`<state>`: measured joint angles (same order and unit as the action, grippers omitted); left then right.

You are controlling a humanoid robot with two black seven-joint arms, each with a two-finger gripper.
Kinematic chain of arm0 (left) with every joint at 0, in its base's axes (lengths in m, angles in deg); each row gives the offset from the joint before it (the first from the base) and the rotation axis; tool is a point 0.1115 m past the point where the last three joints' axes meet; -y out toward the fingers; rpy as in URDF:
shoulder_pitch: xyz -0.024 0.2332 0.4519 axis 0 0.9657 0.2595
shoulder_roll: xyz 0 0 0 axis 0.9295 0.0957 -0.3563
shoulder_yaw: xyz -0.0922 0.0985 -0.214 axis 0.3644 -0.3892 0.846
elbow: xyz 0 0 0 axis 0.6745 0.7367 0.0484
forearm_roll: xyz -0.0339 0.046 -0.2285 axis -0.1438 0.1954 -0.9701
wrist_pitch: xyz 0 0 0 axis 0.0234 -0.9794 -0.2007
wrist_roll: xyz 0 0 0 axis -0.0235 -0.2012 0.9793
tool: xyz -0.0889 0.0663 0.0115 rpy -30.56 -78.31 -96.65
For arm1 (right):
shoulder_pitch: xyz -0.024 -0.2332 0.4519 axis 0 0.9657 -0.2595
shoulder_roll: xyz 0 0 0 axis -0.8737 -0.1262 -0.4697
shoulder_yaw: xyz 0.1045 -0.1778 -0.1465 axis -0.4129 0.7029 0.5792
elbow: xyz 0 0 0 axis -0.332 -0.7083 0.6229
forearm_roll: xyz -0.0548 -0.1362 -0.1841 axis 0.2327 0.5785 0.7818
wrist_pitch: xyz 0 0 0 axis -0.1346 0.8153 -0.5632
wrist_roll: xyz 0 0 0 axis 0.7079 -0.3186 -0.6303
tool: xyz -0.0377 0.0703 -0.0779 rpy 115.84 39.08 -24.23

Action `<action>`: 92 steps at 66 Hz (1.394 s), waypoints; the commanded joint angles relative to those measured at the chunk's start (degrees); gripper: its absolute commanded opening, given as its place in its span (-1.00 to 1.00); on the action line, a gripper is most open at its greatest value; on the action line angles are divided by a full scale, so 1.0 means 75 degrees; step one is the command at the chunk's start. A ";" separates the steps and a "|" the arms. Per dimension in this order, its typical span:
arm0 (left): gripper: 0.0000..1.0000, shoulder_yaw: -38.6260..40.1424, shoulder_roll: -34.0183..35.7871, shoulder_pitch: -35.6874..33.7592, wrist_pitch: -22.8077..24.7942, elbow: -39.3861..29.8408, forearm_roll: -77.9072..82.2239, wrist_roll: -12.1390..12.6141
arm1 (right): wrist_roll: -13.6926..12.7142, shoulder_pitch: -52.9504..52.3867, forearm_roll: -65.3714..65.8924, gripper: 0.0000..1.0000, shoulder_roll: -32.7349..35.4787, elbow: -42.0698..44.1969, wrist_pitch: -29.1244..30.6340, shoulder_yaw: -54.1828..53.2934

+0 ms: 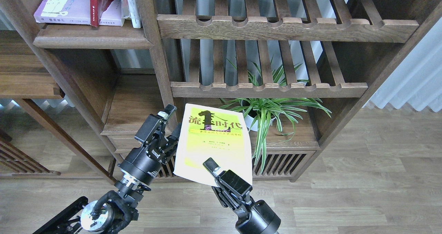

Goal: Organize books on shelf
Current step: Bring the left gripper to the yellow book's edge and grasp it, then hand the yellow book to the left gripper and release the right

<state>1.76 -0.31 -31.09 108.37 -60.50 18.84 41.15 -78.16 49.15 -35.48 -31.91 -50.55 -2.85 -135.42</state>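
Note:
The yellow-green book with black characters hangs in front of the bookcase, cover facing me. My right gripper is shut on its lower edge, one finger lying over the cover. Just off the book's left edge, my left gripper stands open, apart from the cover or barely at its edge. At the upper left, the shelf carries a pale lavender book lying flat. A red book stands leaning on it.
White-spined upright books stand at the shelf's right end against a post. Slatted racks fill the middle. A potted plant sits right of the held book. A low drawer unit stands behind my left gripper.

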 commanded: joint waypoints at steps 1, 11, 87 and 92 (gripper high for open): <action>1.00 -0.0051 -0.0010 -0.0007 0.0003 -0.0022 0.0000 -0.0001 | -0.0033 -0.0001 0.0000 -0.80 0.0000 0.0000 0.0004 0.0053; 1.00 -0.0122 -0.0022 -0.0007 0.0003 -0.0034 -0.0012 -0.0001 | -0.0091 -0.0012 0.0012 -0.80 0.0000 0.0000 0.0004 0.0018; 0.97 -0.1984 0.1326 0.0145 0.0003 -0.0045 -0.0375 -0.0083 | -0.1427 -0.1500 -0.0621 -0.87 0.1981 0.1031 0.0004 0.0322; 0.97 -0.2008 0.1326 0.0192 0.0003 -0.0045 -0.0375 -0.0083 | -0.1427 -0.1512 -0.0609 -0.87 0.1957 0.1031 0.0004 0.0463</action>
<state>-12.27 9.75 -30.26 108.40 -60.86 16.02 40.57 -88.86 38.22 -40.14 -16.88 -42.75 -2.81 -133.47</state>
